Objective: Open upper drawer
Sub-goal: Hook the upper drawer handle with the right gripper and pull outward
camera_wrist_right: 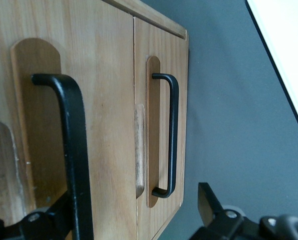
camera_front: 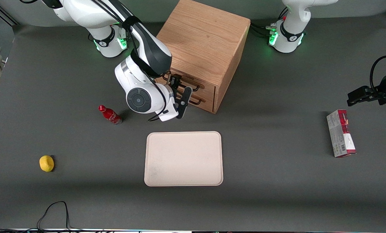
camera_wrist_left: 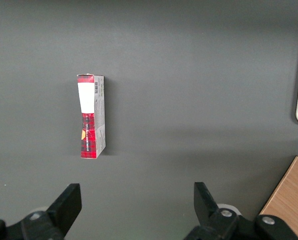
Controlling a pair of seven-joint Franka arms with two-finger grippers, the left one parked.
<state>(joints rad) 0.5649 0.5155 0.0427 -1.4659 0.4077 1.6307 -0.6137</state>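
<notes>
The wooden cabinet (camera_front: 206, 42) stands toward the back of the table, its two drawer fronts facing the front camera. The upper drawer (camera_wrist_right: 106, 100) looks shut, and its long black handle (camera_wrist_right: 73, 150) lies close in front of the wrist camera. The lower drawer (camera_wrist_right: 161, 130) with its own black handle (camera_wrist_right: 172, 135) sits just under it, next to the grey table. My right gripper (camera_front: 181, 92) (camera_wrist_right: 136, 200) is open right at the drawer fronts. One finger (camera_wrist_right: 61, 210) lies against the upper handle's bar, the other finger (camera_wrist_right: 209, 200) hangs past the lower drawer's edge. Nothing is gripped.
A beige tray (camera_front: 183, 158) lies nearer the front camera than the cabinet. A red bottle (camera_front: 109, 115) lies beside my arm, and a yellow fruit (camera_front: 46, 163) lies toward the working arm's end. A red-and-white box (camera_front: 340, 137) (camera_wrist_left: 91, 116) lies toward the parked arm's end.
</notes>
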